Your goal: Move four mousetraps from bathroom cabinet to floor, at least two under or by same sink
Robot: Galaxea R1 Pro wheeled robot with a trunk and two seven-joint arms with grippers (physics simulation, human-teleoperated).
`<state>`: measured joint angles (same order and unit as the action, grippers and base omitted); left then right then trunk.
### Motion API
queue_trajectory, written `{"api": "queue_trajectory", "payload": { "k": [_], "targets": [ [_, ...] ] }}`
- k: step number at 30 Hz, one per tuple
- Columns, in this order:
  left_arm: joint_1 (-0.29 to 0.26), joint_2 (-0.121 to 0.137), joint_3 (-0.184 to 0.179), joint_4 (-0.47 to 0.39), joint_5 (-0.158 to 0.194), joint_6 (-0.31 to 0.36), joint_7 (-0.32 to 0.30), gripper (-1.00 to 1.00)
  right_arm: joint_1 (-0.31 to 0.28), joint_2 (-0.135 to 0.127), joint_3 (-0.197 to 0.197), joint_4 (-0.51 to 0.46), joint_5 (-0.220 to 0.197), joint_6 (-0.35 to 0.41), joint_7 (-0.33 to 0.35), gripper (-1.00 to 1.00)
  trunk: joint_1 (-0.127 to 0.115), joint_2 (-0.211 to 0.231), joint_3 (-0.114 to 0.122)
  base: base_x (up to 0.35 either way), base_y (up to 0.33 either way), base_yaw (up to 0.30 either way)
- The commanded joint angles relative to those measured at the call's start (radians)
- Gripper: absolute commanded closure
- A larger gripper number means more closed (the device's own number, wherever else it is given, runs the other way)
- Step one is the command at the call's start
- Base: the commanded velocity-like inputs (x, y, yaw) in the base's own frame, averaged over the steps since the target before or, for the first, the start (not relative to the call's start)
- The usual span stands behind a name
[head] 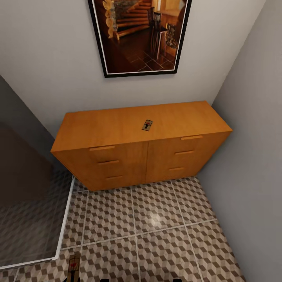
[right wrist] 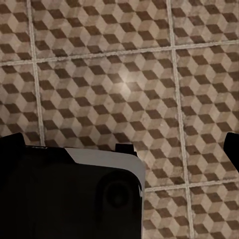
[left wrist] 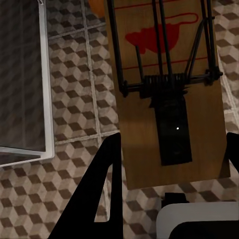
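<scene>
Floor (head: 156, 219): cube-pattern tiles, 6 o'clock of cabinet.
Cabinet (head: 117, 129): drawers closed.
Trap on top (head: 147, 125): cabinet centre, long axis 12-to-6.
Held trap (left wrist: 167, 89): long axis along fingers, above tiles.
Left gripper (left wrist: 169, 164): clamped on held trap.
Right gripper (right wrist: 124, 144): jaws wide, holding nothing.

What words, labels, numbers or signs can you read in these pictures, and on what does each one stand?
No readable text in any view.
Mousetrap in the left tool: a red shape and red lines printed on the board, no letters legible.
Mousetrap on the cabinet: a red mark, too small to read.
Framed picture: a photo of stairs, no lettering.
</scene>
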<state>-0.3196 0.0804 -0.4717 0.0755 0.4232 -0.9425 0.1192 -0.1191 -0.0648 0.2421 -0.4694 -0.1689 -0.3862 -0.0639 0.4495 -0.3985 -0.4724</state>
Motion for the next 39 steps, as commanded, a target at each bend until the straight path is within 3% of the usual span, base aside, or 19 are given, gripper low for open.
{"api": "queue_trajectory", "payload": {
  "k": [1, 32, 39],
  "targets": [
    [-0.001, -0.001, -0.008, 0.003, -0.005, -0.004, 0.013, 1.00, -0.001, -0.001, 0.008, 0.000, -0.008, -0.003, -0.007, -1.00, 0.000, -0.002, -0.001, 0.000, 0.000, 0.000],
    [-0.001, -0.001, -0.008, 0.003, -0.004, -0.002, 0.013, 1.00, -0.001, 0.000, 0.007, 0.005, -0.008, -0.003, -0.007, -1.00, 0.000, -0.002, -0.001, 0.000, 0.000, 0.000],
    [-0.001, -0.001, -0.008, 0.003, -0.005, -0.002, 0.013, 1.00, -0.001, -0.001, 0.006, -0.078, -0.006, 0.029, -0.038, -1.00, 0.000, -0.002, -0.001, 0.000, 0.000, 0.000]
  ]
}}
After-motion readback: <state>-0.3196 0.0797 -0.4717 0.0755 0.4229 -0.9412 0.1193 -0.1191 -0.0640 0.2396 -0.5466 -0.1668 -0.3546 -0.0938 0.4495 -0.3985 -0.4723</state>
